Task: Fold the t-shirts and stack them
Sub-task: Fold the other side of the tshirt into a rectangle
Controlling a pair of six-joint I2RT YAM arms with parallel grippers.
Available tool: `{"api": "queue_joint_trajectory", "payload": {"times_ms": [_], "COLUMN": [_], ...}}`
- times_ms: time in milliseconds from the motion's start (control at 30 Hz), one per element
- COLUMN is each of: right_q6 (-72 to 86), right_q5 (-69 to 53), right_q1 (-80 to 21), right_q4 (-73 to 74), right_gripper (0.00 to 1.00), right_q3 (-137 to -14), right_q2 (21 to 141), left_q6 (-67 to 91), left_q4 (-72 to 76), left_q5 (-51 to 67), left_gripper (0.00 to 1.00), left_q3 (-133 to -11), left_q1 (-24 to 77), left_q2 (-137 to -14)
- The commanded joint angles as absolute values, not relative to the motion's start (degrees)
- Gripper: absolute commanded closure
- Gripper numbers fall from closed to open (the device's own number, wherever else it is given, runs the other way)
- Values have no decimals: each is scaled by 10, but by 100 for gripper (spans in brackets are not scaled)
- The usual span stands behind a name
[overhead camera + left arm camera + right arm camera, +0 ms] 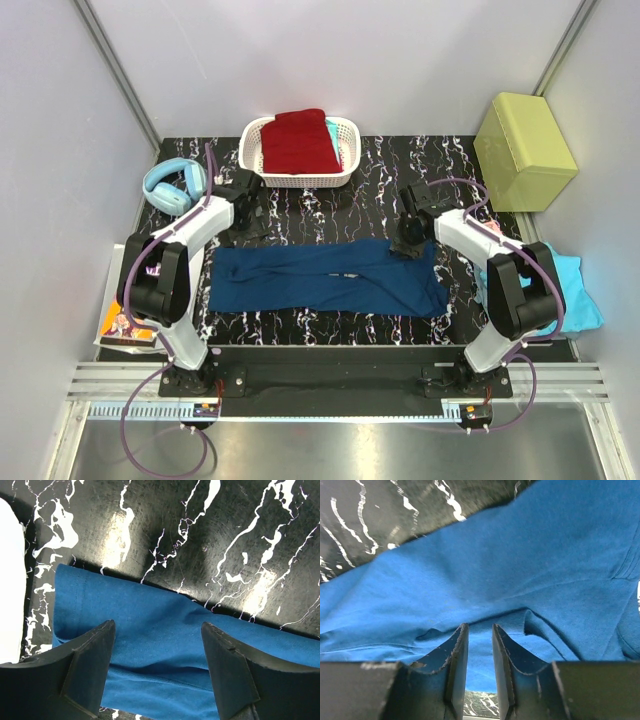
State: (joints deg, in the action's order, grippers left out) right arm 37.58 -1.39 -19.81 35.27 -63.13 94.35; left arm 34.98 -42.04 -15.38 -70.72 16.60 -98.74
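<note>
The navy blue t-shirt point(325, 278) lies folded into a long strip across the middle of the table, its print hidden. My left gripper point(246, 214) is open and empty, hovering over the strip's far left edge point(150, 625). My right gripper point(408, 238) is at the strip's far right corner, with its jaws part open and empty just above the blue cloth point(480, 615). A dark red t-shirt point(299, 140) lies folded in the white basket point(345, 170). A turquoise t-shirt point(578, 290) lies bunched at the table's right edge.
Light blue headphones point(174, 185) lie at the back left. A yellow-green box point(524, 150) stands at the back right. A printed booklet point(124, 326) lies off the table's left front corner. Grey walls close in on three sides.
</note>
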Motion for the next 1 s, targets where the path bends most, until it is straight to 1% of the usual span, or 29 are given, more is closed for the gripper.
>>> {"api": "queue_joint_trajectory", "payload": {"times_ms": [0, 367, 433, 600, 667, 967], "right_q6": [389, 389, 392, 401, 400, 395], "right_q5": [-27, -43, -46, -40, -43, -58], "right_q1": [-197, -197, -198, -203, -204, -204], "right_q4": [326, 323, 324, 335, 347, 359], "right_gripper": [67, 64, 63, 57, 56, 53], "right_q3": [-611, -630, -631, -630, -635, -627], "right_q2": [930, 972, 963, 911, 898, 938], "left_q6": [350, 347, 347, 347, 348, 351], "left_q4": [-403, -403, -403, -403, -404, -404], "left_q5": [-145, -146, -147, -149, -148, -144], "left_gripper": [26, 27, 27, 26, 27, 27], "left_q3": [-705, -694, -693, -693, -693, -702], "left_q1": [168, 170, 170, 170, 170, 175], "left_q2": [-979, -976, -973, -969, -971, -983]}}
